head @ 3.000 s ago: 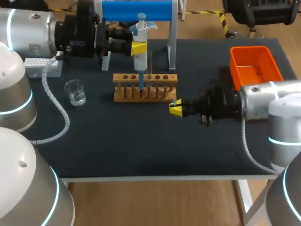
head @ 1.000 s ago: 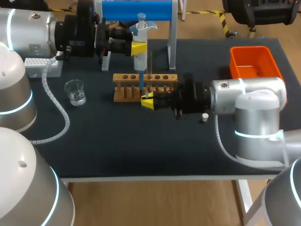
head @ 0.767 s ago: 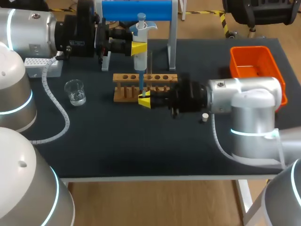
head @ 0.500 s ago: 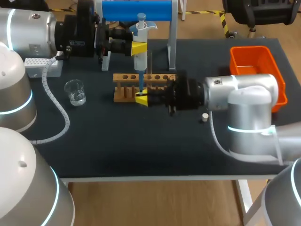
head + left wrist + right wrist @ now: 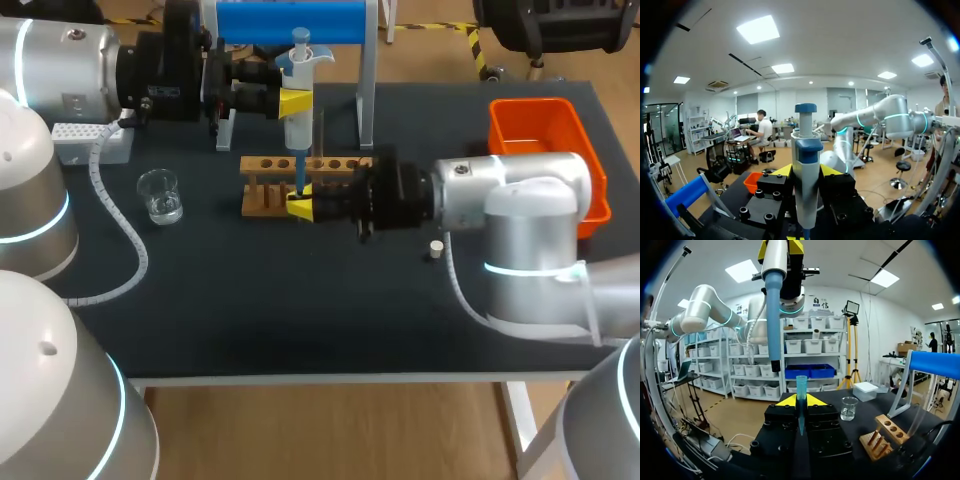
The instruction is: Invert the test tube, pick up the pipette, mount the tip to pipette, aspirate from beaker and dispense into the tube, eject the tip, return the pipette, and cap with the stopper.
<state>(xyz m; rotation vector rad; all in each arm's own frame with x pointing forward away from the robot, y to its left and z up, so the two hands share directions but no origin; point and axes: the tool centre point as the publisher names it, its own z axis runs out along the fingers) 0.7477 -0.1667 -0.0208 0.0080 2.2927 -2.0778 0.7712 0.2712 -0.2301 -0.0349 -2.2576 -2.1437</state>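
My left gripper (image 5: 295, 102) is shut on a white and blue pipette (image 5: 299, 120), held upright above the wooden tube rack (image 5: 345, 164); the left wrist view shows its body (image 5: 806, 190) between the yellow fingertips. My right gripper (image 5: 301, 207) sits at the rack's front, shut on a translucent blue tip (image 5: 801, 392) with its open wide end up. The pipette's blue shaft (image 5: 772, 310) hangs just above and beside that tip. A clear test tube (image 5: 320, 130) stands in the rack. The glass beaker (image 5: 160, 195) is left of the rack. A small white stopper (image 5: 436, 247) lies by my right arm.
A white tip box (image 5: 90, 140) sits at the back left. The pipette stand with its blue bar (image 5: 290, 20) rises behind the rack. An orange bin (image 5: 545, 145) stands at the back right. My right arm stretches across the table's middle.
My right gripper has slid left along the rack's front with the tip, ending under the pipette's shaft. The left arm and pipette have stayed still.
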